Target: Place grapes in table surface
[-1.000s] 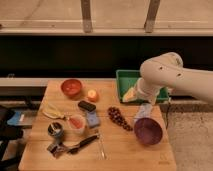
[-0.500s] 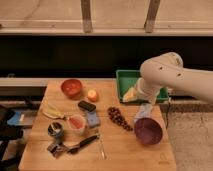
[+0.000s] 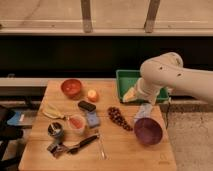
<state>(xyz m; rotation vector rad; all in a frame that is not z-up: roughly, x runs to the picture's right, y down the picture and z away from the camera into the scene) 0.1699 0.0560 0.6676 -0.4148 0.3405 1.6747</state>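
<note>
Light-brown wooden counter (image 3: 130,156), rectangular, smooth. One bunch of grapes (image 3: 120,119): dark round berries in an elongated cluster, lying on the bare wood just left of one purple bowl (image 3: 148,132). One orange-red bowl (image 3: 71,88); one green tray (image 3: 123,80). Gripper (image 3: 144,111) hangs above the purple bowl's rim; cannot tell how far open it is. Nothing has shifted since half a second ago.

Purple bowl (image 3: 148,131), grn tray (image 3: 125,80), red bowl (image 3: 71,87)
</note>
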